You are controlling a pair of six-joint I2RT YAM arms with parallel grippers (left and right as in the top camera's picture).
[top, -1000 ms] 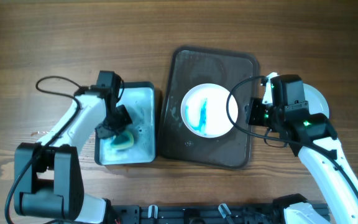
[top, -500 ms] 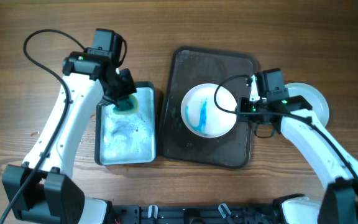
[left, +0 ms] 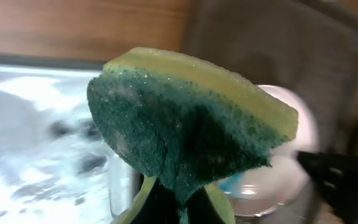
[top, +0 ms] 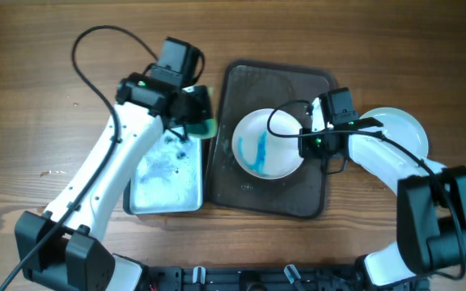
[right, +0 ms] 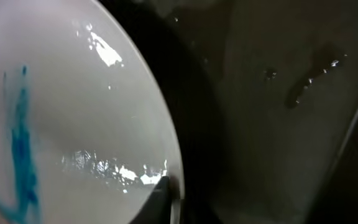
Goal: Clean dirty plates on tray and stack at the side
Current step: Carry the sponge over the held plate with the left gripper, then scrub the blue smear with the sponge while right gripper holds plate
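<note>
Streaks of blue (top: 253, 151) mark the dirty plate (top: 267, 144), which lies in the middle of the tray (top: 277, 81). My right gripper (top: 304, 145) is pinched narrow on the plate's right rim, toward the tray's right edge. In my wrist view only one fingertip (right: 166, 198) shows on that rim; the other is hidden beneath. My left gripper (top: 199, 120) hangs over the tray's left edge, clamped on a green-and-yellow sponge (top: 206, 128). Just left of the tray, a basin (top: 164, 208) holds sudsy water (top: 156, 174). Right of the tray, a clean plate (top: 403, 129) lies on the table (top: 39, 81), partly covered by my right arm (top: 379, 153).
</note>
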